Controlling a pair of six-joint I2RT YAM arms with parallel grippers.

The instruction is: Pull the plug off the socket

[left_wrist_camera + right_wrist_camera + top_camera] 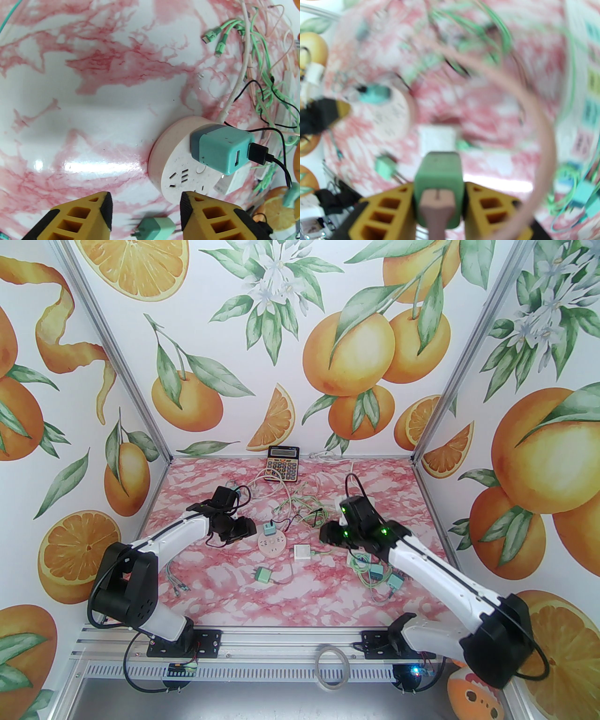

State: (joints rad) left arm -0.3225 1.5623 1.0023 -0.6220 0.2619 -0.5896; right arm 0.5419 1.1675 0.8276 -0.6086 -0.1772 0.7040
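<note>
The round pink-and-white socket (272,545) (178,173) (393,117) lies mid-table. A teal plug (268,528) (220,150) (375,93) stands in its far side, with a black USB cable in the plug's face. My left gripper (246,530) (145,199) hovers just left of the socket, open, its yellow fingers (194,211) apart with nothing between them. My right gripper (326,535) (438,185) is to the right of the socket, shut on a green plug (438,173) with a pink cable. The right wrist view is blurred.
A white square adapter (302,551) (437,138) lies right of the socket. A loose green plug (262,574) (154,226) lies in front of it. Tangled green and pink cables (304,512) spread behind, more plugs (384,577) at right, a calculator (282,464) at the back.
</note>
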